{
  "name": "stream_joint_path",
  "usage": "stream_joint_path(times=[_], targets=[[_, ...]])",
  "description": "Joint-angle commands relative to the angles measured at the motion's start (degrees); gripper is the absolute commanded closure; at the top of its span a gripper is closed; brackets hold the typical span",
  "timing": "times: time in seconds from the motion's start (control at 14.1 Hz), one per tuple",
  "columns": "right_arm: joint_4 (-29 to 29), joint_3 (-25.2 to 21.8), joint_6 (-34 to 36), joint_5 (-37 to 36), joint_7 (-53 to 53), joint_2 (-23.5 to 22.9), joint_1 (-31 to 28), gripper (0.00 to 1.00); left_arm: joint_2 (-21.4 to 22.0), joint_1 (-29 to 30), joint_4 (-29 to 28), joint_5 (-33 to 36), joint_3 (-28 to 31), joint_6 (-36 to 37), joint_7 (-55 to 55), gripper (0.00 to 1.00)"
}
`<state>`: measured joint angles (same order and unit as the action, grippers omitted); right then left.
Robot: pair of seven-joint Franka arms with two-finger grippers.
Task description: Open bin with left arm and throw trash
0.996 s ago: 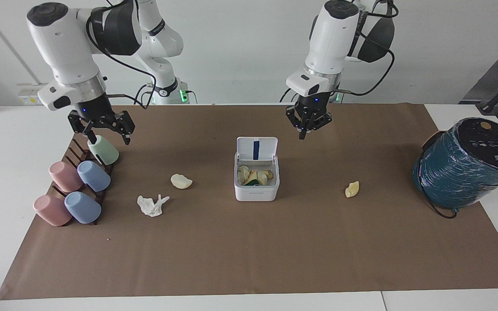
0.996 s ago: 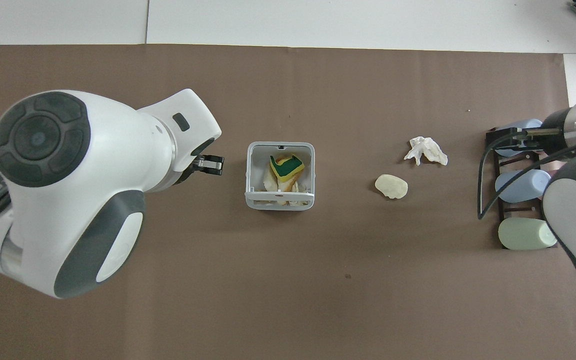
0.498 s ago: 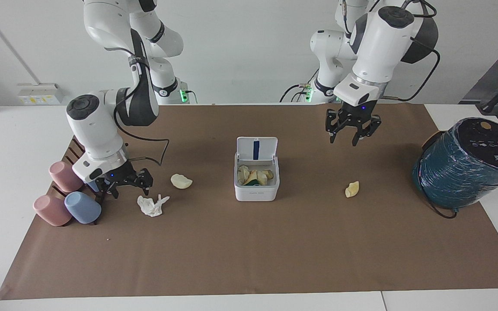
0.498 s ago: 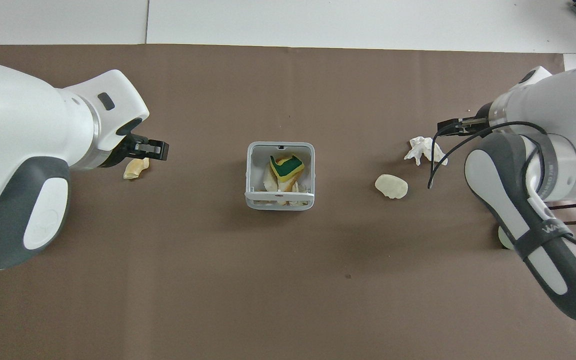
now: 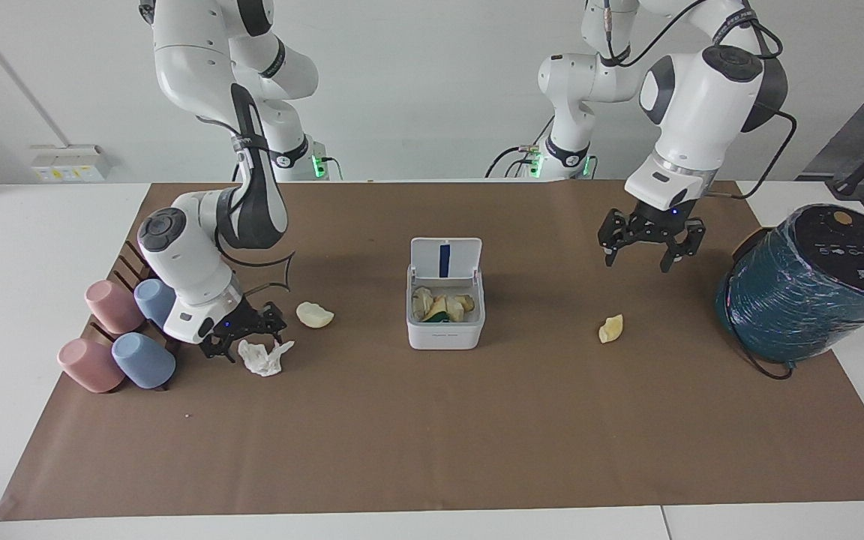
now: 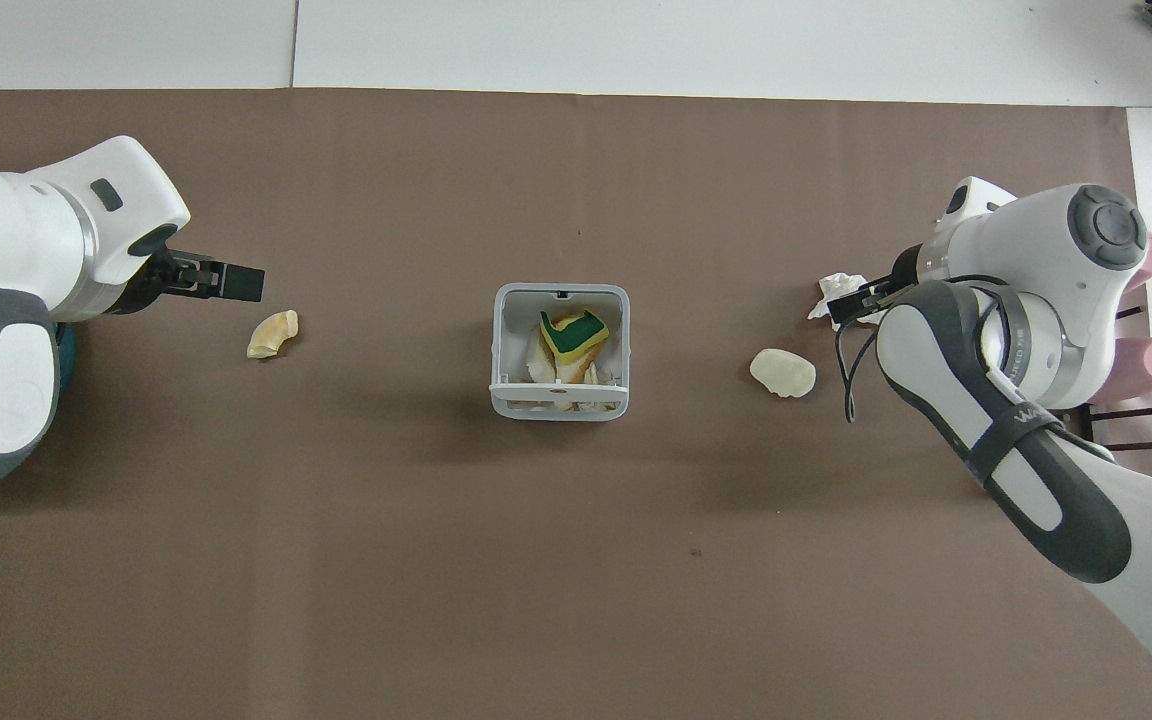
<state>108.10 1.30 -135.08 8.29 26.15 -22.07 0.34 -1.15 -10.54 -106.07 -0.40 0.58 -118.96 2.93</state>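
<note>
Since a second ago the left arm has swung away from the middle and the right one in toward it: the right gripper (image 5: 245,339) has dropped low, jaws spread, straddling nothing yet, right beside the crumpled tissue (image 5: 265,356), while the left gripper (image 5: 646,246), now unclenched and empty, hangs above the mat near the curled yellow peel (image 5: 611,328). Between them sits the bin (image 5: 445,334), lid already up so scraps can simply be dropped in; it holds some refuse. A second peel (image 5: 315,314) lies near the tissue. Faint lettering on the bin's front is unreadable.
</note>
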Motion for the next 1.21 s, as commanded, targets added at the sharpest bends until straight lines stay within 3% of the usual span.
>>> stream_joint_path(times=[0.0,0.21,0.43,0.5,0.71,1.14], targets=[[1.15,0.46,-0.28,1.73,3.98,0.28,-0.69,0.0,-2.0,2.1,-3.51,0.67,-0.66,-6.34,1.63,0.0],[3.61,0.46,-1.59,1.73,5.66,0.72,-0.95,0.0,-2.89,2.98,-10.27,0.67,-0.66,-15.75,1.64,0.0],[3.61,0.46,-3.17,1.64,5.14,0.19,-0.43,0.0,-3.59,3.77,-13.36,0.67,-0.66,-19.11,2.68,0.0],[3.53,0.46,-3.18,1.64,5.13,0.19,-0.43,0.15,-4.9,3.77,-13.89,0.67,-0.66,-20.16,3.3,0.0],[3.26,0.46,-3.18,1.64,3.92,0.19,-0.25,0.98,-9.12,3.86,-14.86,0.67,-0.66,-24.9,3.31,0.0],[2.82,0.37,-2.56,0.86,-3.82,1.06,1.42,1.0,-10.8,3.69,-20.56,0.67,-0.66,-33.16,3.31,0.0]])
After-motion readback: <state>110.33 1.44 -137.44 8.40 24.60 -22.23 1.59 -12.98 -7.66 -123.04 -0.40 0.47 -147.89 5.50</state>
